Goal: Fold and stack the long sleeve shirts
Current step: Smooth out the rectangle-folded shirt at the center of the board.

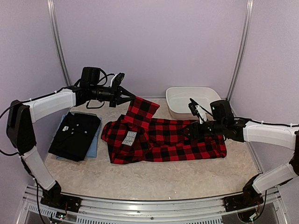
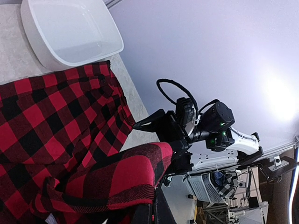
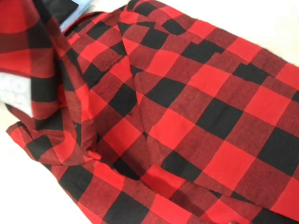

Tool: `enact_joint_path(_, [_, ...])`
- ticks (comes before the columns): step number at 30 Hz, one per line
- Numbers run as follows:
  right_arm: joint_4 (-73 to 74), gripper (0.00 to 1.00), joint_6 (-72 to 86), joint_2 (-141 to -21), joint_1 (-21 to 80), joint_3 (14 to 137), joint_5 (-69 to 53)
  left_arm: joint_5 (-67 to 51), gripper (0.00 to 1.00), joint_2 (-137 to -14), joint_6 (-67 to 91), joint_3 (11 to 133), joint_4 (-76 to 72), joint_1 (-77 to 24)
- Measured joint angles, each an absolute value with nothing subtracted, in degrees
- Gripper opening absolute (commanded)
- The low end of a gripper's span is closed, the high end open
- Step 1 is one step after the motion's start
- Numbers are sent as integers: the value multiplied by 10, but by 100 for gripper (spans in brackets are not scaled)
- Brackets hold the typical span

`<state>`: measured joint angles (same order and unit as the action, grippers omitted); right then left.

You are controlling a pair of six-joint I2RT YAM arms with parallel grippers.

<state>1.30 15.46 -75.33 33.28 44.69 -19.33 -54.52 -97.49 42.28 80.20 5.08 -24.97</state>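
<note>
The red-and-black checked flannel shirt (image 1: 173,140) lies spread across the middle of the table, its white neck label (image 1: 131,136) facing up. My left gripper (image 1: 131,98) is shut on a sleeve end and holds it lifted above the shirt's far left part. In the left wrist view that checked cloth (image 2: 117,182) hangs from my dark fingers (image 2: 154,215) at the bottom edge. My right gripper (image 1: 195,132) hovers low over the shirt's right half with its jaws spread. The right wrist view shows mostly flannel (image 3: 187,116). A folded black shirt (image 1: 74,133) rests on a light blue one (image 1: 95,145) at the left.
A white oval basin (image 1: 191,100) stands at the back right, just behind the flannel; it also shows in the left wrist view (image 2: 70,28). Lilac walls close in the table on three sides. Bare tabletop (image 1: 154,177) runs along the front.
</note>
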Motion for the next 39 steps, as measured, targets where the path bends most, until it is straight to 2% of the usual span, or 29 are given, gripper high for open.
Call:
enact_joint_path(19, [9, 68, 155, -770, 333, 435, -190, -553, 0, -1080, 384, 947, 132, -244])
enact_joint_path(25, [22, 72, 163, -774, 332, 435, -125, -553, 0, -1091, 379, 986, 155, -227])
enact_joint_path(32, [137, 69, 202, -802, 283, 458, 4, -550, 0, -1090, 367, 957, 158, -208])
enact_joint_path(39, [189, 65, 211, -804, 192, 454, 20, -550, 0, -1090, 357, 901, 159, -205])
